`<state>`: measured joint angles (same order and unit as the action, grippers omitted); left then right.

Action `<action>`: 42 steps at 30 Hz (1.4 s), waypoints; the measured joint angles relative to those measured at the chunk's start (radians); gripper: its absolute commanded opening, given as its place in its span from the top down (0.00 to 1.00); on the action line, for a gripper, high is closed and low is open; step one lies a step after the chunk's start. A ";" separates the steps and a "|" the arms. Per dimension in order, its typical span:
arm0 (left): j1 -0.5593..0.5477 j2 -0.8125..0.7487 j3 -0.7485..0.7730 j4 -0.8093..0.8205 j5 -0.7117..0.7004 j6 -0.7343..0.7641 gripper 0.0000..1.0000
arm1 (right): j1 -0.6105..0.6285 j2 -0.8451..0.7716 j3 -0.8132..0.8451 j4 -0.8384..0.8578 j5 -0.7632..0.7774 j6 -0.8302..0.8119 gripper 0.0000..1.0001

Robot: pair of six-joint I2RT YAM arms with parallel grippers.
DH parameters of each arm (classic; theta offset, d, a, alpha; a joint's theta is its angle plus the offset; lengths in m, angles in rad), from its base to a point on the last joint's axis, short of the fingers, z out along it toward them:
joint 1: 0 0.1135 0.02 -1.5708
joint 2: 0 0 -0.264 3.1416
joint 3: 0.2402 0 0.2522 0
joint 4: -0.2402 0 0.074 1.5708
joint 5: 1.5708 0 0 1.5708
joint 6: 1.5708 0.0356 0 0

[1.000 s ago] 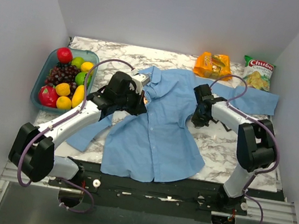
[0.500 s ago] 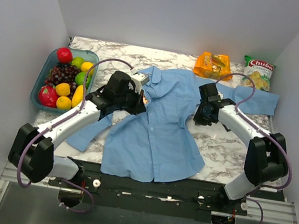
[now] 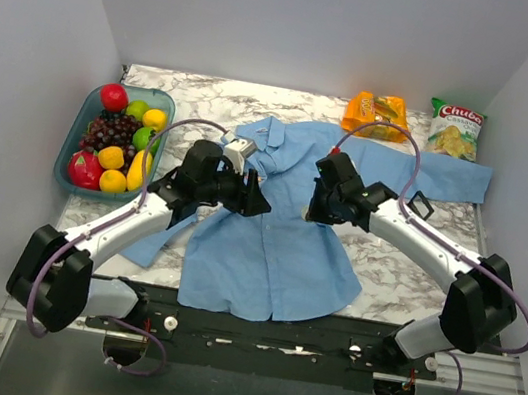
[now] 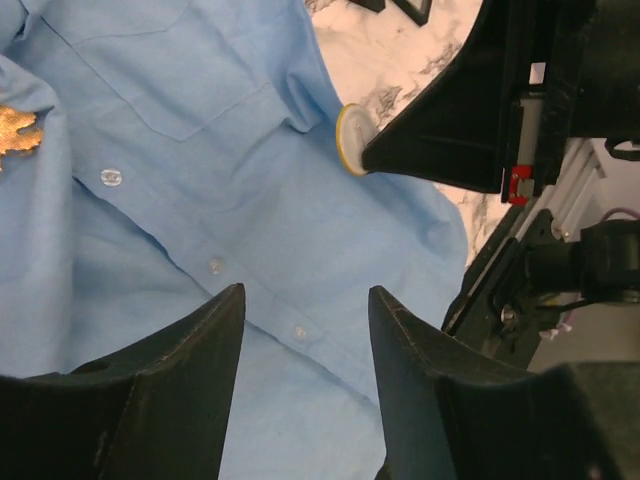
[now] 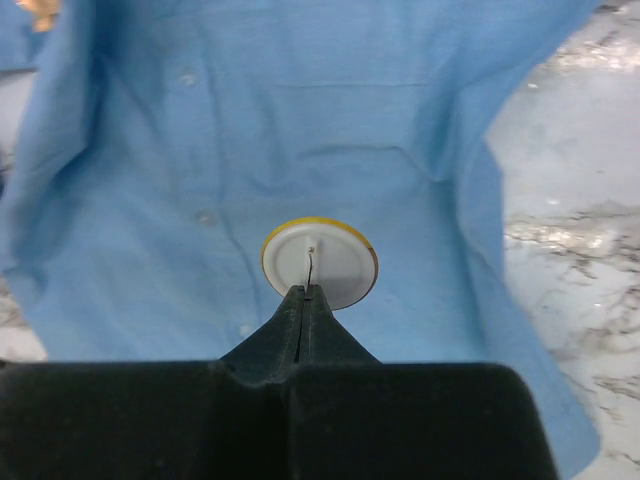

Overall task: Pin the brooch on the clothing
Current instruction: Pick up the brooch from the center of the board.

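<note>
**Brooch pinched in the right claw, over the shirt front**

Brooch [image 5: 322, 262] shows only its back: a white disc with a yellow rim and a thin wire pin. Its face is turned away toward the cloth. The right gripper [image 5: 303, 296] is clamped tight on the wire pin. The disc stands at 12 o'clock from the fingertips, over the blue shirt [image 3: 269, 259] just beside the button row. Whether the disc touches the fabric, I cannot tell. From above, only a pale edge of it shows.

The left gripper [image 4: 305, 345] hangs at 9 o'clock of the right one, its fingers spread, with nothing between them and only shirt beneath. An orange-gold scrap [image 4: 17, 130] lies on the cloth at 9 o'clock in the left wrist view, cut off by the edge and too ragged to identify.

A fruit tray [image 3: 145, 92] sits at the table's 9 o'clock. An orange snack pack [image 3: 378, 115] and a chips bag [image 3: 455, 128] sit near 1 o'clock.
</note>
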<state>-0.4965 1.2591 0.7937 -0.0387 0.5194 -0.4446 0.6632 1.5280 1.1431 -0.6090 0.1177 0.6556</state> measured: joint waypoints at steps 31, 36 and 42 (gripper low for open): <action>-0.026 0.134 -0.173 0.487 0.072 -0.387 0.66 | 0.145 -0.038 0.017 0.114 -0.084 0.044 0.99; -0.027 0.143 -0.172 0.512 0.080 -0.398 0.72 | 0.148 -0.039 0.017 0.114 -0.084 0.044 0.99; -0.027 0.180 -0.171 0.555 0.098 -0.418 0.99 | 0.149 -0.044 0.017 0.107 -0.084 0.043 0.99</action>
<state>-0.5240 1.4395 0.6228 0.5167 0.6170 -0.8623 0.8120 1.4841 1.1603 -0.5018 0.0338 0.6987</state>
